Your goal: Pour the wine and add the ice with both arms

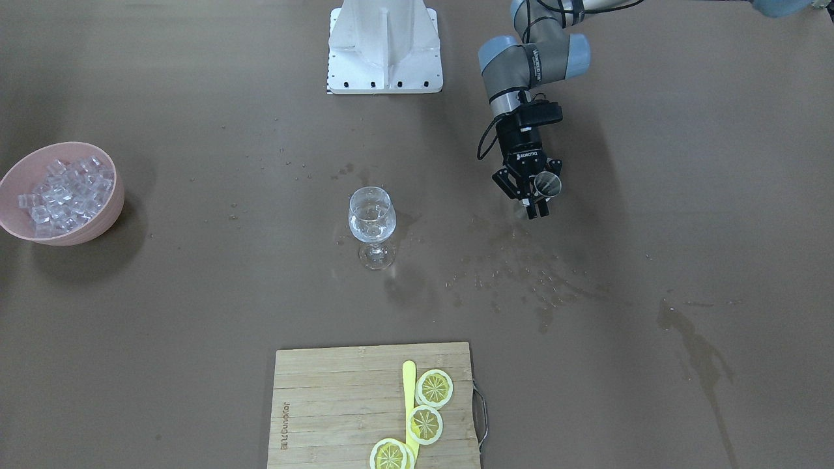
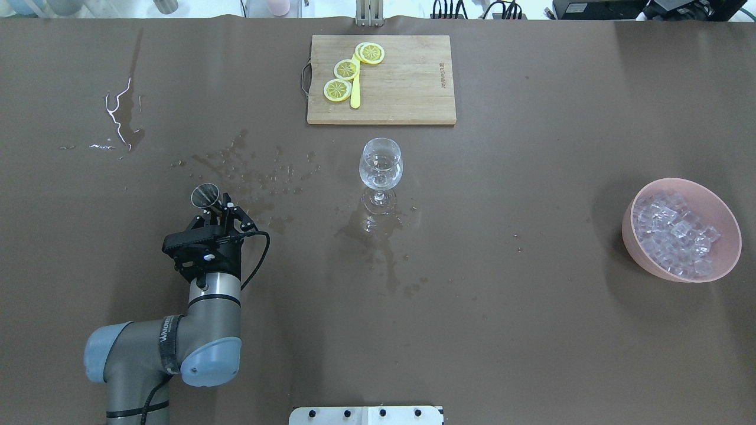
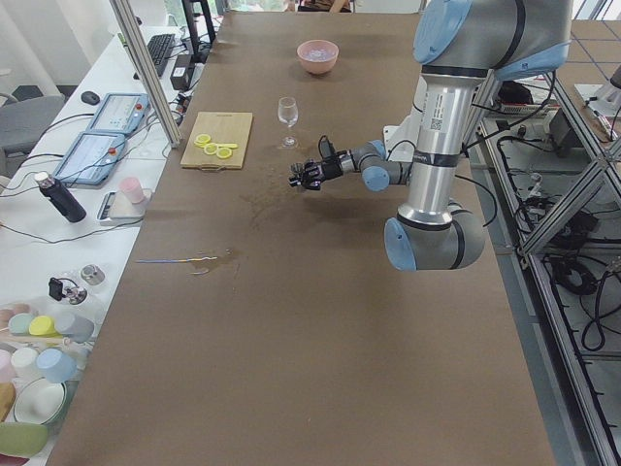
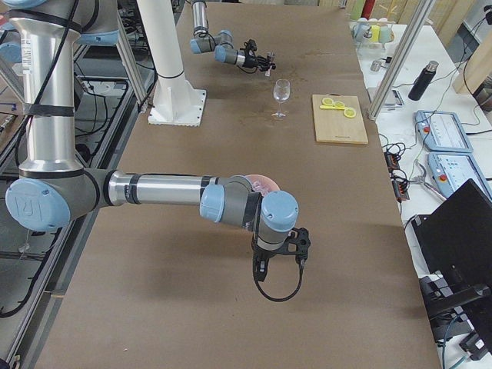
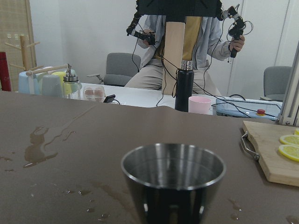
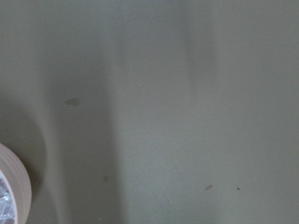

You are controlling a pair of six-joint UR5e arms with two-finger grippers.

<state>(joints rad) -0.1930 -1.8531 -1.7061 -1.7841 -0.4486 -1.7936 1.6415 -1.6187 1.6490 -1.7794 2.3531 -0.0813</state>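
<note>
My left gripper [image 1: 539, 200] is shut on a small steel cup [image 1: 546, 185], held upright low over the table on my left side. The cup also shows in the overhead view [image 2: 205, 195] and at the bottom middle of the left wrist view [image 5: 173, 179]; it looks empty. The wine glass [image 2: 381, 168] stands mid-table with a little clear liquid in it. The ice [image 2: 676, 233] fills a pink bowl [image 2: 635, 251] at my far right. My right gripper [image 4: 280, 252] hangs beside that bowl; I cannot tell if it is open or shut. The bowl's rim [image 6: 22, 179] edges the right wrist view.
A wooden cutting board [image 2: 407, 88] with lemon slices [image 2: 346, 69] and a yellow knife lies beyond the glass. Wet spills [image 2: 254, 174] mark the table between cup and glass. The white stand [image 1: 384, 52] sits at the robot's side of the table.
</note>
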